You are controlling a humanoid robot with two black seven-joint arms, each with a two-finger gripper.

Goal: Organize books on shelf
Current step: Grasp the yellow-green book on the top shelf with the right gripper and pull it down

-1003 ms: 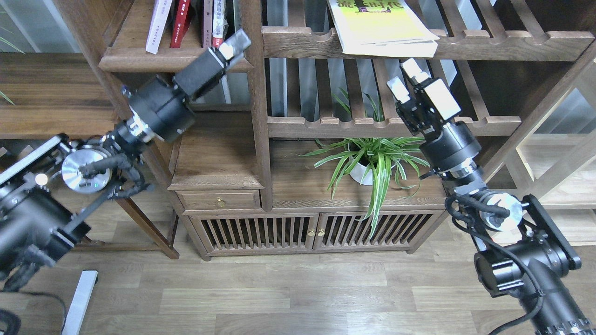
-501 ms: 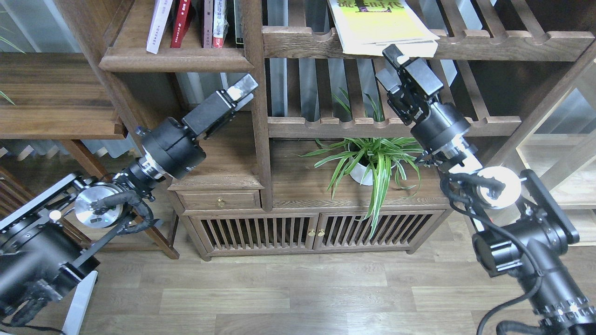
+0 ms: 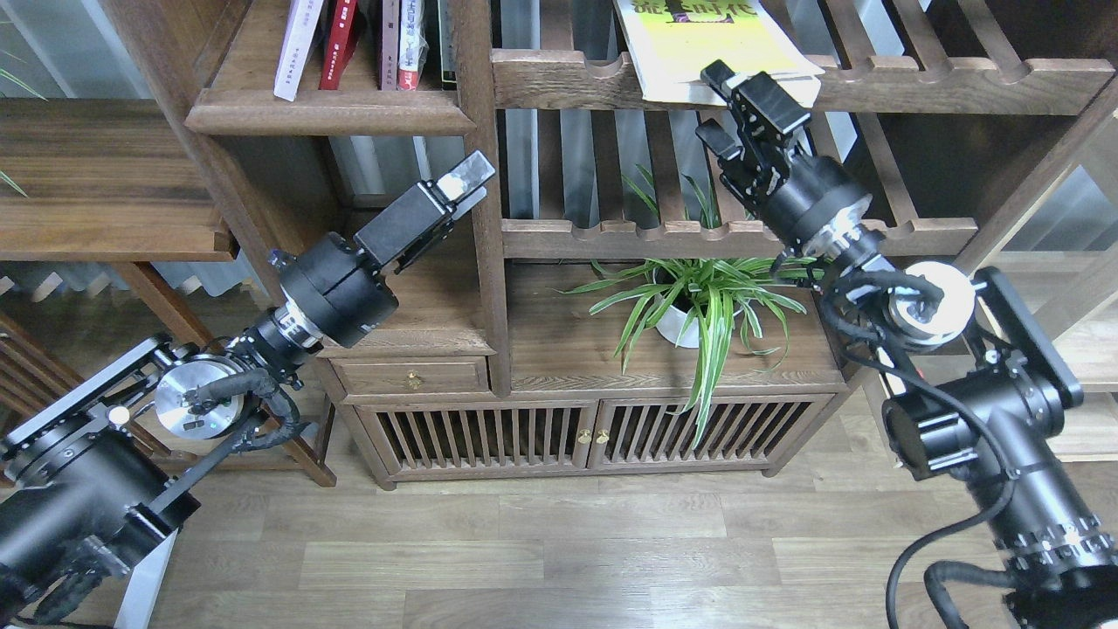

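Note:
A pale-lilac white book [image 3: 295, 45] and a red book [image 3: 341, 39] stand upright with other books [image 3: 403, 42] on the dark walnut shelf [image 3: 332, 112] at top left. A yellow-green book [image 3: 712, 44] lies flat on the upper slatted rack [image 3: 961, 83], its front edge overhanging. My left gripper [image 3: 467, 179] is below the shelf, beside the upright post, its fingers together and empty. My right gripper [image 3: 712, 105] is open just under the yellow-green book's front edge, with one finger [image 3: 718, 73] close to the book and holding nothing.
A potted spider plant [image 3: 690, 306] stands on the low cabinet [image 3: 568, 349] under my right arm. A lower slatted rack [image 3: 611, 234] runs above it. An upright post [image 3: 485, 262] divides the unit. A drawer [image 3: 410, 377] and a side table [image 3: 105, 175] are at the left.
My left gripper has dropped from the books on the walnut shelf to below it, beside the post. My right gripper has moved and turned up to the yellow-green book's front edge.

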